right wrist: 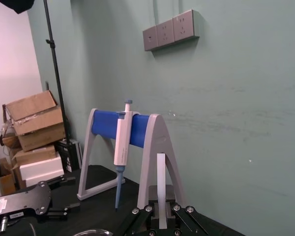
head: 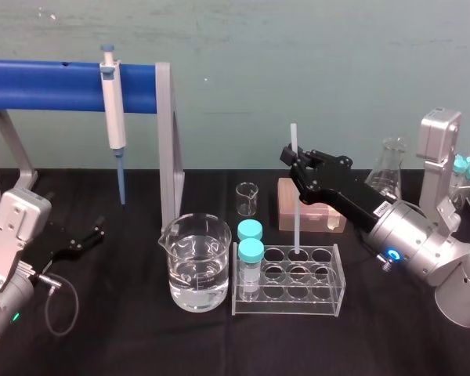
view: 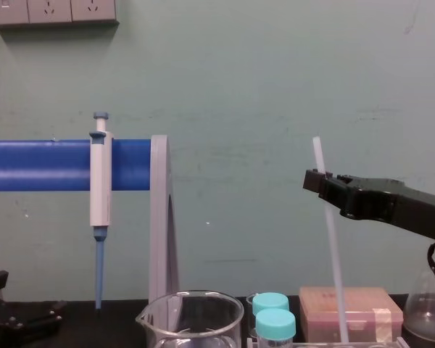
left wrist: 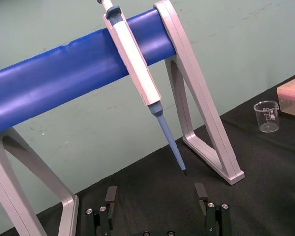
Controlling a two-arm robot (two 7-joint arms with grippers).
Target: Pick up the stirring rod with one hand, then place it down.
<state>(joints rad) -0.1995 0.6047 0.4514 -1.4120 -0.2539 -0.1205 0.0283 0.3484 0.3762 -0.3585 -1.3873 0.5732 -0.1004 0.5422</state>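
Right gripper (head: 299, 168), black and flat on a grey-white arm, is closed on the long, thin translucent-white stirring rod (head: 297, 205), which is pinched a little below its top end. The rod is held almost upright over the clear plastic test-tube rack (head: 286, 304), with its top leaning slightly to the left. Its lower end is seen at the middle well of the rack's back row; whether it touches the bottom of that well cannot be told.

Two small vials with teal caps (head: 251, 252) are stood in the rack's left column. A large glass beaker partly filled with clear liquid (head: 194, 270) is set just to the left of the rack. A small empty glass beaker (head: 247, 199) is placed behind the rack's left end, and a pinkish-tan block (head: 323, 215) is placed directly behind the rack, beyond the rod. A glass conical flask (head: 388, 176) is seen behind the rack and to its right.

Well to the left of the rack and farther back, a white-and-blue pipette with a blue tip (head: 113, 117) is hung on a grey stand with a blue crossbar (head: 47, 84). Left gripper (head: 90, 235) is parked low over the black bench (head: 125, 337), far to the left of the rack, with its jaws spread apart and nothing held between them.
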